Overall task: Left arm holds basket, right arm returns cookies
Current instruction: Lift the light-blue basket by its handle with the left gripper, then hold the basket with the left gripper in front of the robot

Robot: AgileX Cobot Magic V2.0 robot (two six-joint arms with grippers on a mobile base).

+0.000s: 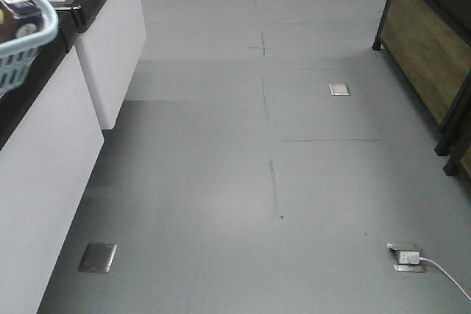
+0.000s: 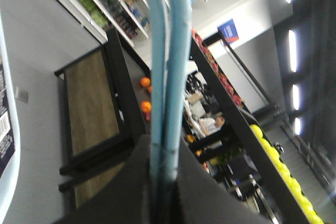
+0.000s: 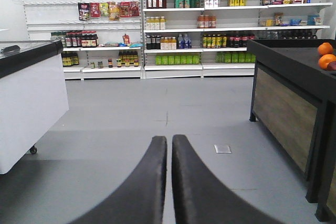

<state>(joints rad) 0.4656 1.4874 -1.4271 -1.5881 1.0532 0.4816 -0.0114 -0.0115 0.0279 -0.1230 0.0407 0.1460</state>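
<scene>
In the left wrist view my left gripper (image 2: 164, 153) is shut on the two thin light blue hoop handles (image 2: 167, 66) of the basket, which run up between its black fingers. A corner of the basket (image 1: 29, 34) shows at the top left of the front view, held above the floor, with a dark navy box, the cookies (image 1: 16, 6), inside it. A barcode side of a box (image 2: 4, 129) shows at the left edge of the left wrist view. My right gripper (image 3: 169, 139) is shut and empty, pointing over the grey floor toward the store shelves.
White freezer cabinets (image 1: 110, 56) with black tops line the left. A black and wood display stand (image 1: 427, 42) with oranges (image 3: 325, 55) stands on the right. Metal floor sockets (image 1: 339, 89) dot the floor, one with a white plug (image 1: 408, 257). Stocked shelves (image 3: 199, 24) stand at the far wall.
</scene>
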